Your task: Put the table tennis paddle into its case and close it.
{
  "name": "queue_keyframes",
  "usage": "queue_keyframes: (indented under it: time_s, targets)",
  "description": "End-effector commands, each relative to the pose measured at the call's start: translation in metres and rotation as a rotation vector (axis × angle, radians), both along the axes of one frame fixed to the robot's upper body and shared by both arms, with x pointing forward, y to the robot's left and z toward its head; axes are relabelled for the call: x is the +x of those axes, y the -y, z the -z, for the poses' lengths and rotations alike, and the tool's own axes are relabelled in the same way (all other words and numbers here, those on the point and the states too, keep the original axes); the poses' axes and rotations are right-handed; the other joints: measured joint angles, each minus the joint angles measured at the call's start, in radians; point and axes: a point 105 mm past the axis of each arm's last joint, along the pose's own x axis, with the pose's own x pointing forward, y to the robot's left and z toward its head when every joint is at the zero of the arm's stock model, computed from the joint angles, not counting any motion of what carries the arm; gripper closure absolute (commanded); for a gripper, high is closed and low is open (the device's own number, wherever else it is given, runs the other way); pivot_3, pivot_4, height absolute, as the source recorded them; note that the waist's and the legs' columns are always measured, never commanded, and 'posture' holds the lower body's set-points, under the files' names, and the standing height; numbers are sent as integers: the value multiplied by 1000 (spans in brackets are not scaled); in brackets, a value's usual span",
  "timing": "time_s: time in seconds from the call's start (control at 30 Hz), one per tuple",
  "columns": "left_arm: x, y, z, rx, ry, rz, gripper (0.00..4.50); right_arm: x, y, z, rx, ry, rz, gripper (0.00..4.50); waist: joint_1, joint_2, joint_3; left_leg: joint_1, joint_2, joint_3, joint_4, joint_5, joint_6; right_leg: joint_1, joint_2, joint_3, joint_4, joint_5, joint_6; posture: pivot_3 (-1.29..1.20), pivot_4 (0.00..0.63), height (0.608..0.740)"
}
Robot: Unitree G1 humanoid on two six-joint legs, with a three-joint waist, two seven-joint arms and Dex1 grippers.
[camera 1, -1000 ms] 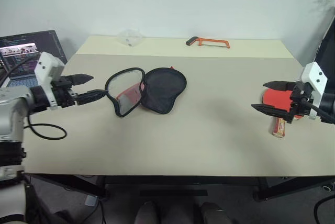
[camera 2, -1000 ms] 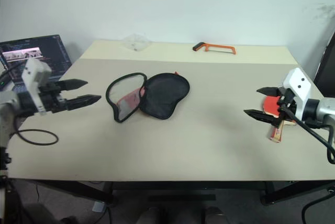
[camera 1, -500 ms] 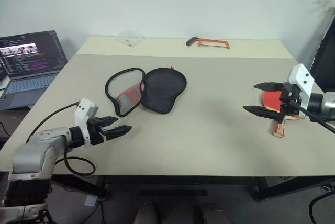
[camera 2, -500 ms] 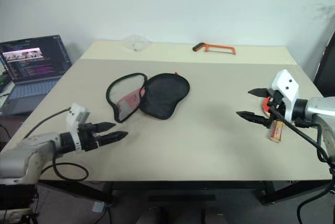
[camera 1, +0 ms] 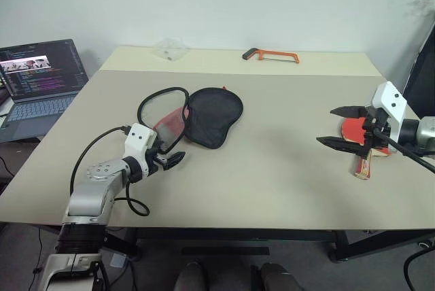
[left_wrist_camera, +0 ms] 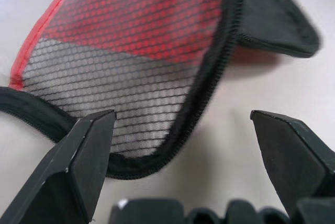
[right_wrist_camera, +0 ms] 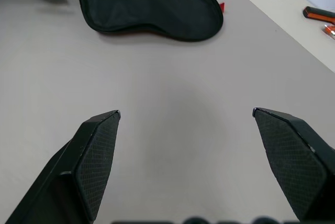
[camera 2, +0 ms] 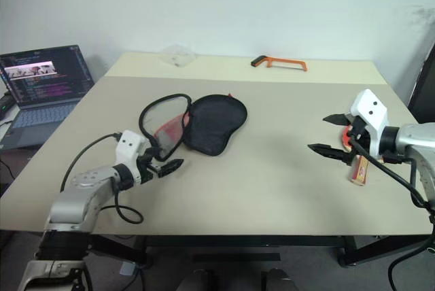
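Observation:
The case (camera 1: pixel 212 115) lies unzipped in the middle of the table, black lining up, its red-backed mesh flap (camera 1: pixel 162 125) folded out to the left. My left gripper (camera 1: pixel 171 160) is open, low over the table just in front of that flap. In the left wrist view the flap's black zip edge (left_wrist_camera: pixel 209 72) lies between the open fingers (left_wrist_camera: pixel 84 156). The table tennis paddle (camera 1: pixel 357 130) lies red face up at the right edge, handle (camera 1: pixel 362 166) toward me. My right gripper (camera 1: pixel 326 126) hovers open just left of it, empty.
An open laptop (camera 1: pixel 41 73) sits off the table's left side. An orange hacksaw (camera 1: pixel 270 54) and a clear plastic piece (camera 1: pixel 168 48) lie along the far edge. A black cable (camera 1: pixel 102 162) loops from my left wrist.
My left arm has dropped from the table's left side and swung right, up to the case's mesh flap. The right gripper has hardly moved and stays open.

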Motion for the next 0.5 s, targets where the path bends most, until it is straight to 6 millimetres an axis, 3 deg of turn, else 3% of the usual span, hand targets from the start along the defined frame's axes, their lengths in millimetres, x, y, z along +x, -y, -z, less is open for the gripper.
queue_keyframes:
  time_s: [0.03, 0.33, 0.43, 0.5]
  targets:
    - [11, -6, -14, 48, 89, -49, 0, -2, 1, -12, -19, 48, 8, 30, 0, 0, 0, 0, 0, 0, 0, 0, 0, 0, 0, 0, 0, 0, 0, 0, 150, 740]
    - [23, -12, -21, 85, 158, -94, 0, 0, 1, -10, -19, 47, 15, 30, 1, 0, 0, 0, 0, 0, 0, 0, 0, 0, 0, 0, 0, 1, 1, 0, 150, 740]
    - [26, -8, -19, 113, 170, -88, 625, 1, 0, -12, -20, 50, 13, 0, 2, 0, 0, 0, 0, 0, 0, 0, 0, 0, 0, 0, 0, 1, 1, 0, 150, 740]
    - [27, -6, -20, 132, 186, -83, 1310, 2, 0, -12, -22, 51, 12, 0, 2, 0, 0, 0, 0, 0, 0, 0, 0, 1, 0, 0, 0, 1, 1, 0, 150, 740]
